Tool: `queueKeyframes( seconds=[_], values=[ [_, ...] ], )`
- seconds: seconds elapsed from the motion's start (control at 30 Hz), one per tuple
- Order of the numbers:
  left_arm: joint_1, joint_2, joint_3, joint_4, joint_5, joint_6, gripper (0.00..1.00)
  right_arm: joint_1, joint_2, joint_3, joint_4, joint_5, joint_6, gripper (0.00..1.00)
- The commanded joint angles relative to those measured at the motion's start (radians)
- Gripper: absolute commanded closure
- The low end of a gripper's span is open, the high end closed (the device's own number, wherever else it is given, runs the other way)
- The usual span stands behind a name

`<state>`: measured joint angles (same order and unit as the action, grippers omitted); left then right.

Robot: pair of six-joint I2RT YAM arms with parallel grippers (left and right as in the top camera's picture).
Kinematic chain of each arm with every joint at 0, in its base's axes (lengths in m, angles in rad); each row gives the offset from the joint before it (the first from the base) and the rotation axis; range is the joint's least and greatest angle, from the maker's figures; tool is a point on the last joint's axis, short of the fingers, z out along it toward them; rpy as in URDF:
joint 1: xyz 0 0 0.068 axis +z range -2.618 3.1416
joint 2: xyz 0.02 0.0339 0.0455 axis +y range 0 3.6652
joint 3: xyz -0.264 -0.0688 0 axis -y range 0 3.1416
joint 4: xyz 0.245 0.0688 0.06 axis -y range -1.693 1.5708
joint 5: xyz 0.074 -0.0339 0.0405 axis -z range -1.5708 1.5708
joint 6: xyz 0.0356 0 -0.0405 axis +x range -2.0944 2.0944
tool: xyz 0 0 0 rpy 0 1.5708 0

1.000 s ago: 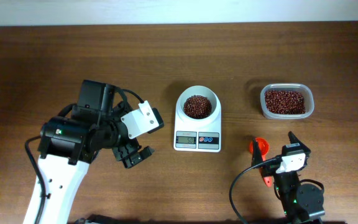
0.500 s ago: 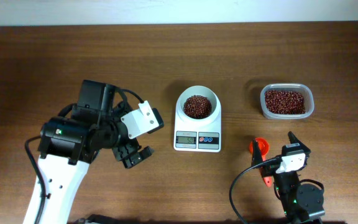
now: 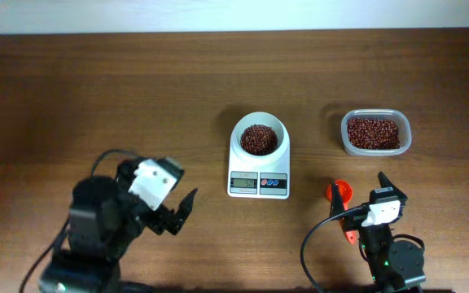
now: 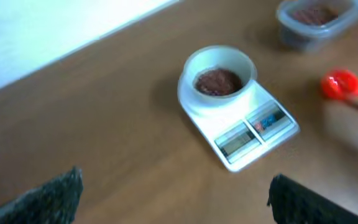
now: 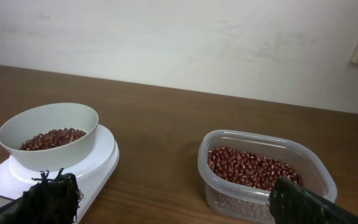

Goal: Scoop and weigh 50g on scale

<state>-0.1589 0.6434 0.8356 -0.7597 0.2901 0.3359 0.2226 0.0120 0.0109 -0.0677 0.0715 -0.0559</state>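
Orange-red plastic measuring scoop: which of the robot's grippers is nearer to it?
Right. The right gripper sits just beside the orange-red scoop; the left gripper is far off, beyond the white digital scale.

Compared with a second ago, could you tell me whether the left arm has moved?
Yes: the left arm has drawn back toward the table's near edge, away from the scale.

Soft, even light; uneven sharpness.
Left wrist view blurred: the scale (image 4: 238, 118) ahead of the left fingers (image 4: 48, 199) smears. Beyond the right fingers (image 5: 48, 200) detail is crisp; shadows faint.
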Motion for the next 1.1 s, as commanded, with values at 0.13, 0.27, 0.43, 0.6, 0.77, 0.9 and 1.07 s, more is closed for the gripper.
queueKeyframes(
  seconds=[0.13, 0.27, 0.43, 0.6, 0.77, 0.9, 1.07],
  values=[
    [0.142, -0.359, -0.306, 0.242, -0.026, -0.203, 0.01, 0.007, -0.006, -0.005, -0.007, 0.018, 0.008, 0.01],
    [0.142, -0.502, -0.47, 0.392, -0.056, -0.216, 0.01, 0.007, -0.006, -0.005, -0.007, 0.018, 0.008, 0.01],
    [0.142, -0.618, -0.617, 0.509, -0.089, -0.299, 0.01, 0.007, -0.006, -0.005, -0.007, 0.018, 0.008, 0.01],
    [0.138, -0.639, -0.664, 0.539, -0.091, -0.299, 0.01, 0.007, -0.006, -0.005, -0.007, 0.018, 0.008, 0.01],
    [0.128, -0.639, -0.763, 0.647, -0.134, -0.299, 0.01, 0.007, -0.006, -0.005, -0.007, 0.018, 0.008, 0.01],
    [0.127, -0.639, -0.826, 0.721, -0.138, -0.299, 0.01, 0.007, -0.006, -0.005, -0.007, 0.018, 0.008, 0.01],
    [0.126, -0.639, -0.827, 0.687, -0.155, -0.299, 0.01, 0.007, -0.006, -0.005, -0.007, 0.018, 0.008, 0.01]
  ],
)
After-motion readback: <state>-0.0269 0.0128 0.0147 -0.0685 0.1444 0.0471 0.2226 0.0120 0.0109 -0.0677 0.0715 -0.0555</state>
